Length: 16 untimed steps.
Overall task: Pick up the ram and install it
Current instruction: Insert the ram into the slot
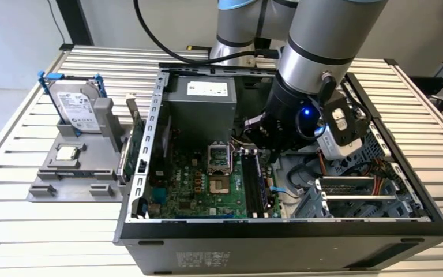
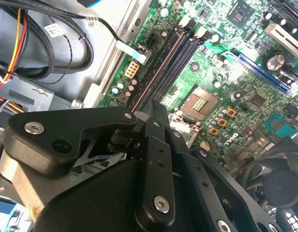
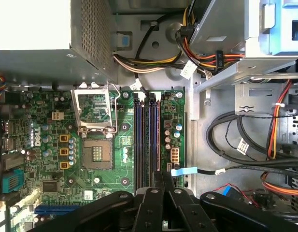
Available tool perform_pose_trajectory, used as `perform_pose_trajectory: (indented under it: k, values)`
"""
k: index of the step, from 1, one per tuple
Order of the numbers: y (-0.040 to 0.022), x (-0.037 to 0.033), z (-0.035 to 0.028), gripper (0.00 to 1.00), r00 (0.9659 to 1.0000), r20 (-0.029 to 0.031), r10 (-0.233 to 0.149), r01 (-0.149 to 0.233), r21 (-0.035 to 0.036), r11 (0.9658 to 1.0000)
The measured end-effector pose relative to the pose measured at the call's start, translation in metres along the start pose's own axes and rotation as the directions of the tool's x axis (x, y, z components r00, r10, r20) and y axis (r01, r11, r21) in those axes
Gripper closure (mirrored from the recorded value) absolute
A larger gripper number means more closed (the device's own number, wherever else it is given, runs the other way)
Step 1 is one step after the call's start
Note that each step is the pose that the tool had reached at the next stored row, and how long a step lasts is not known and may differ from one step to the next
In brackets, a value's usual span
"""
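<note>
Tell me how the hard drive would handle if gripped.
The hard drive is a boxy metal unit, so it is probably rigid and heavy for its size. Its smooth silver face may slip in a pinch. It stands on edge in the grey holder, so a sideways push could tip it.

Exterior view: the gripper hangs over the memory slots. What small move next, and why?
Probably raise the gripper clear of the case. A ram module stands in one of the memory slots, and what seems to be an expansion card stands in the grey holder outside, at the exterior view's left.
</note>
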State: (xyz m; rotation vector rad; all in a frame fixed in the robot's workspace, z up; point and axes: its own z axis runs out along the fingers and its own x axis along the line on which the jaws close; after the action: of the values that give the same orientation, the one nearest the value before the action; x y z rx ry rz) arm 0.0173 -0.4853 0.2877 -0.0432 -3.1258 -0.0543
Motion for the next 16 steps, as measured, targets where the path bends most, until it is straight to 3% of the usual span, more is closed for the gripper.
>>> perform_pose_trajectory:
  k: [4, 8, 16]
  values:
    - [0.0000, 0.0000, -0.0001, 1.00, 1.0000, 0.0000, -0.001, 0.001, 0.0000, 1.0000]
    - [-0.0001, 0.0001, -0.0002, 1.00, 0.9991, -0.0014, -0.043, 0.043, 0.0008, 0.9991]
    - [0.0001, -0.0004, -0.0003, 1.00, 0.9895, -0.0048, -0.144, 0.144, -0.0011, 0.9895]
